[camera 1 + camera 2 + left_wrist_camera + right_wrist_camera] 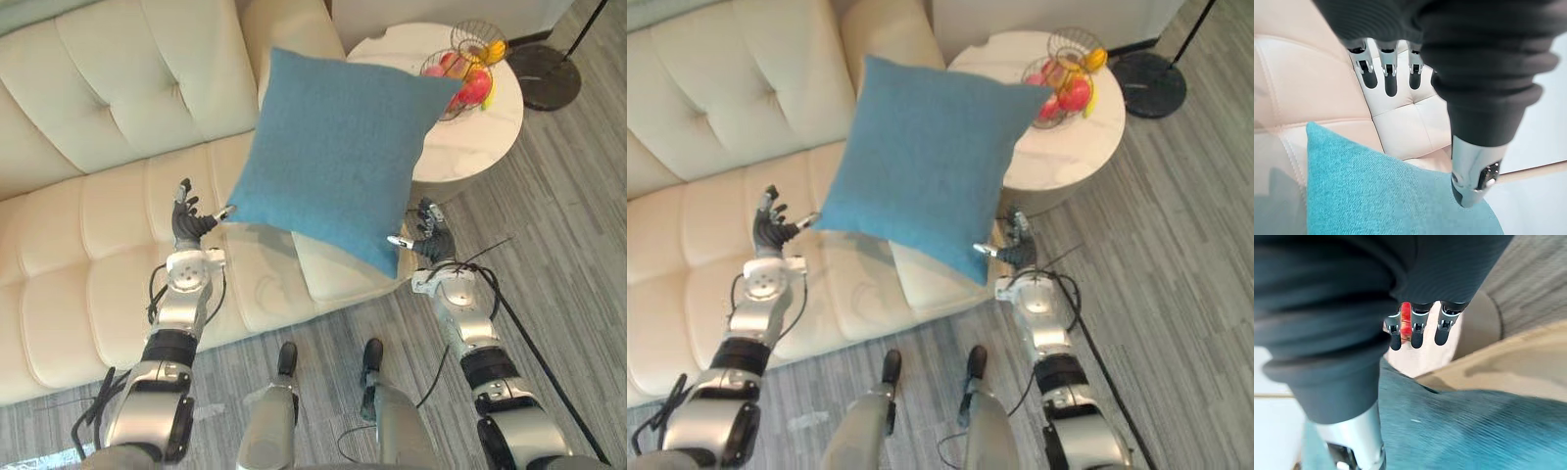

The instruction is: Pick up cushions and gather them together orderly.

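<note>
Teal cushion (338,157): resting on cream sofa's arm, diagonal between left hand (188,227) and right hand (431,241); both are at its near corners, fingers straight.

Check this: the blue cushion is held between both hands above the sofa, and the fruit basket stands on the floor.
Wrong in two points: the basket stands on the round table, as the left eye view shows. The cushion is not yet held by the left hand and right hand; it rests on the sofa's arm.
</note>
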Available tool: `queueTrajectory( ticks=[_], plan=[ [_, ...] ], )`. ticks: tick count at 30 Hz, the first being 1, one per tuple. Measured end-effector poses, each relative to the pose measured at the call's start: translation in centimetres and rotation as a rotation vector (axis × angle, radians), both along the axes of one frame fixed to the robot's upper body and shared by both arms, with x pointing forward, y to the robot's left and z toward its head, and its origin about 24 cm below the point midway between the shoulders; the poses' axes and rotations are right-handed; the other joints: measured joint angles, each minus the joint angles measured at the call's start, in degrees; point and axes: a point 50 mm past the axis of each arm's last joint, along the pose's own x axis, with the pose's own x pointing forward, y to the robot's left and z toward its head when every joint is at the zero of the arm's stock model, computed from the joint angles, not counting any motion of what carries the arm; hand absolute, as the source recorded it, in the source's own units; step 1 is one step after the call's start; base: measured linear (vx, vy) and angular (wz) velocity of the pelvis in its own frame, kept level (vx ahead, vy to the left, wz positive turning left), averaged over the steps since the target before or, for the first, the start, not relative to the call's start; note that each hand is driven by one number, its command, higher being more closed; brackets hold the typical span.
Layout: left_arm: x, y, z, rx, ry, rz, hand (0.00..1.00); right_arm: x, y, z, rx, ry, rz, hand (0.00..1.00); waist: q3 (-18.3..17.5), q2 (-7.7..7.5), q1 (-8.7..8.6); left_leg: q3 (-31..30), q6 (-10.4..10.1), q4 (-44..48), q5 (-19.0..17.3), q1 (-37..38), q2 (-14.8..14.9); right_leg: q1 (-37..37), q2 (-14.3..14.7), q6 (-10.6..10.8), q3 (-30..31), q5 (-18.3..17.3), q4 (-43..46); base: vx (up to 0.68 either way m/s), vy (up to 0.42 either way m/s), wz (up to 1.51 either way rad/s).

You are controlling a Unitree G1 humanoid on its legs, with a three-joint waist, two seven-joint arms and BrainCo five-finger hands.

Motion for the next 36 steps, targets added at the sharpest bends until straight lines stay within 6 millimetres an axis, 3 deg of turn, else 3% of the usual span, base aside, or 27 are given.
queueTrajectory(
  ticks=[6, 9, 18, 21, 24, 36],
  plan=[
    [1.5, -1.4, 3.2, 0.011, -0.084, -0.029, 0.00, 0.5, 1.7, 0.8, 0.107, -0.032, -0.023, 0.00, 1.61, -0.14, -0.09, 2.06, 0.44, 0.07, 0.21, -3.68, 1.02, -3.36, -0.29, -0.05, -0.37, -0.04, 1.28, -0.06, -0.009, 0.05],
    [2.2, -2.1, 5.5, 0.006, -0.146, -0.044, 0.00, 1.3, 2.4, 2.5, 0.120, -0.083, -0.012, 0.00, 1.85, -0.26, 0.08, 3.26, -0.61, 1.25, 1.33, -6.49, 1.37, -6.58, -0.33, -0.25, -0.27, 0.13, 2.16, 0.00, 0.000, 0.00],
    [3.3, -3.0, 13.5, -0.004, -0.353, -0.061, 0.00, 1.7, 3.5, 7.3, 0.177, -0.268, 0.036, 0.00, 2.75, -0.52, -0.07, 4.84, -0.91, 3.28, 0.89, -10.71, 2.52, -9.96, 0.49, -0.98, 0.12, 0.76, 1.87, 0.01, -0.009, -0.05],
    [3.5, -2.6, 14.9, 0.006, -0.370, -0.049, 0.00, 1.5, 3.7, 8.1, 0.183, -0.299, 0.047, 0.00, 2.78, -0.59, -0.07, 5.11, -1.09, 3.73, 0.76, -12.19, 3.26, -10.84, 1.26, -1.27, 0.07, 1.36, 0.90, 0.01, -0.027, -0.07],
    [3.7, -2.3, 15.6, 0.012, -0.373, -0.036, 0.00, 1.2, 4.0, 9.6, 0.190, -0.364, 0.067, 0.00, 2.84, -0.69, -0.09, 5.66, -1.13, 4.01, 0.79, -13.80, 3.71, -12.60, 1.66, -1.53, 0.28, 1.82, 0.75, 0.01, -0.024, -0.11],
    [4.6, -1.7, 14.6, 0.010, -0.283, -0.014, 0.00, 0.9, 4.0, 10.7, 0.227, -0.414, 0.078, 0.00, 3.78, -1.84, -0.38, 6.93, -1.66, 6.47, 0.03, -16.86, 5.46, -13.82, 3.17, -1.71, 0.43, 2.77, -0.62, 0.01, -0.013, -0.03]
  ],
)
